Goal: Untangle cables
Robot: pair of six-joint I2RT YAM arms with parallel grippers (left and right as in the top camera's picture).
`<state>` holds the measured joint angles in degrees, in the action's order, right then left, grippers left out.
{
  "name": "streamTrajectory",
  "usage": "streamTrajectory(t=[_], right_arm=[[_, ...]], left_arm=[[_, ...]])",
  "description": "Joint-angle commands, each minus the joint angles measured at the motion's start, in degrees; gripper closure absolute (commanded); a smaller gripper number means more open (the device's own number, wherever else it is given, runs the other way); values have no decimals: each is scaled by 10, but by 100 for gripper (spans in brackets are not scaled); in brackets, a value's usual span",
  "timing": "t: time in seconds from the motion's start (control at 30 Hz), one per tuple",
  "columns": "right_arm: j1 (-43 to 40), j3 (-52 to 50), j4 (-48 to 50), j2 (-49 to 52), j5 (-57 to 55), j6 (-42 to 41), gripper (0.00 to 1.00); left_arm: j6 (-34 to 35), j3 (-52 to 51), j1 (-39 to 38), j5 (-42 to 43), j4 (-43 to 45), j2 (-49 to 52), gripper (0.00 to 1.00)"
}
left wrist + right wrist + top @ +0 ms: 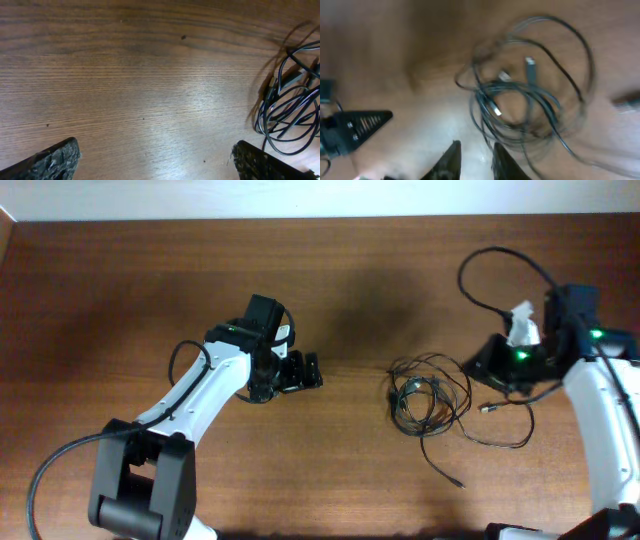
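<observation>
- Dark reddish-brown wood makes up the surface (120, 280), with fine straight grain, a few small dark specks and a soft sheen under the light.
- Along the far edge runs a pale strip of wall (300, 198).
- The cables (425, 395) lie on the surface right of centre, between the two arms and nearer the right one. They are thin, glossy black cords wound into a loose round tangle of overlapping loops.
- Small silver-tipped plugs (530, 62) show inside the tangle in the right wrist view, which is blurred.
- One loose strand (445, 465) trails from the tangle toward the near edge and ends in a small plug. Another sweeps in a wide loop toward the right arm.
- The left pincer (155, 150) is spread wide over bare wood, well apart from the cords, with nothing in it. Its dark fingertips (55, 157) look rough and pitted.
- The right pincer (476, 145) hovers just beside the tangle, its narrow black fingers nearly together with a slim gap and nothing between them.
- A thicker black cable (480, 265) arcs over the surface from the right arm.
</observation>
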<state>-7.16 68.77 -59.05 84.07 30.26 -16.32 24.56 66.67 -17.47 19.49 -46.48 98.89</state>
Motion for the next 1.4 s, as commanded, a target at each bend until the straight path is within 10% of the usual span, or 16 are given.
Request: streamTrajectory(t=[0.0,0.23,0.43,0.57,1.37], right_arm=[[53,-41,120,7,13,-92,79],[167,-59,283,119,-26,-165,60],[204,-59,249,166,-111,16,32],[217,-59,227,167,-144,15,47],[271,-178,298,167,-142,4,54]], left_arm=[[3,-3,-1,-5,0,-4,1],[3,-3,-1,-5,0,-4,1],[3,-3,-1,-5,0,-4,1],[3,-3,-1,-5,0,-4,1],[3,-3,-1,-5,0,-4,1]])
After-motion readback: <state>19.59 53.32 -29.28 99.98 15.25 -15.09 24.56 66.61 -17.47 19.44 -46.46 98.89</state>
